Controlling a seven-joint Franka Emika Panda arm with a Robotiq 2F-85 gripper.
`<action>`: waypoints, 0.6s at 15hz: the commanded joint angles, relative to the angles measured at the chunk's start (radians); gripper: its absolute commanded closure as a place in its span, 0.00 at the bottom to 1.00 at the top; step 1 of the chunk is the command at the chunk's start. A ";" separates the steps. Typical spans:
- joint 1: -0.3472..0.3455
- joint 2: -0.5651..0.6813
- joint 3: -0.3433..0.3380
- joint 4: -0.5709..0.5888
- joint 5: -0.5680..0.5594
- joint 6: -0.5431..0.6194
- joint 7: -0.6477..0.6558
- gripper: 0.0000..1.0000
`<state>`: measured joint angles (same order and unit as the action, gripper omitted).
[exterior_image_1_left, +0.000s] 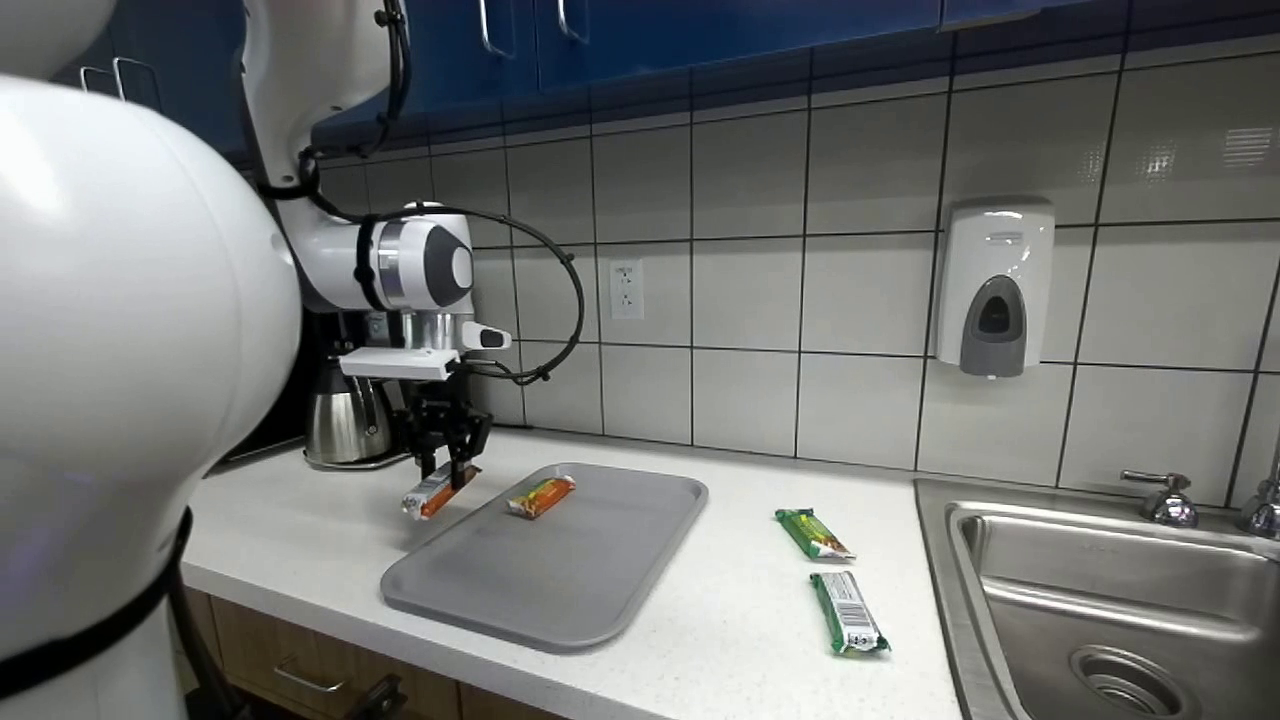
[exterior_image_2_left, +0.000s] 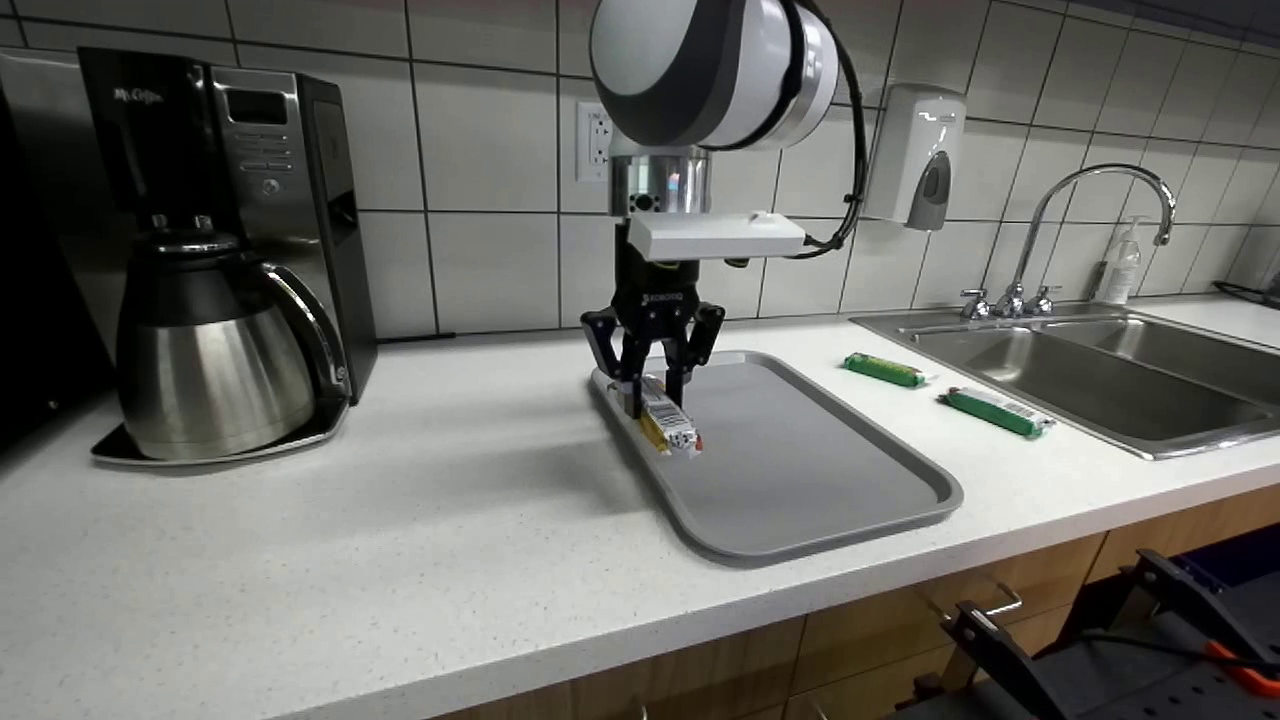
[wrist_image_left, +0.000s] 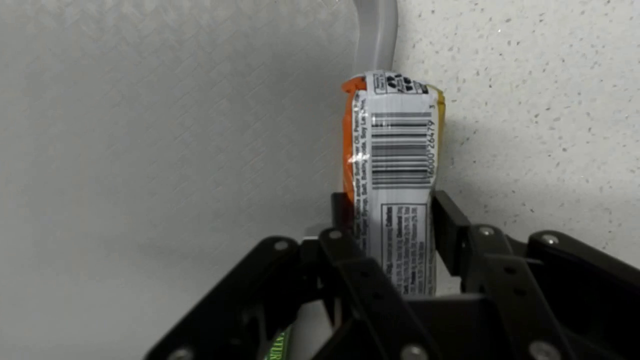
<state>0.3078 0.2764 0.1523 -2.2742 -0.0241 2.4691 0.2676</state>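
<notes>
Clasping a barcoded snack bar (wrist_image_left: 396, 182), the gripper (exterior_image_2_left: 655, 400) hangs over the left side of the gray tray (exterior_image_2_left: 800, 460), on which an orange-wrapped bar (exterior_image_1_left: 542, 497) lies far left.

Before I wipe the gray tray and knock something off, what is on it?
An orange-wrapped snack bar lies on the gray tray near one corner; the patch beneath it is hidden. A barcoded snack bar hangs in the gripper.

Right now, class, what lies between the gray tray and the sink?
On the counter between the tray and the sink lie a green-wrapped bar and, apart from it, a second green-wrapped bar, as both exterior views show.
</notes>
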 joint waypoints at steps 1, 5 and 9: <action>0.025 -0.020 0.022 0.007 -0.018 -0.033 0.045 0.82; 0.056 -0.002 0.039 0.028 -0.022 -0.035 0.067 0.82; 0.088 0.026 0.047 0.056 -0.034 -0.034 0.098 0.82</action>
<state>0.3804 0.2831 0.1883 -2.2574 -0.0272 2.4676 0.3132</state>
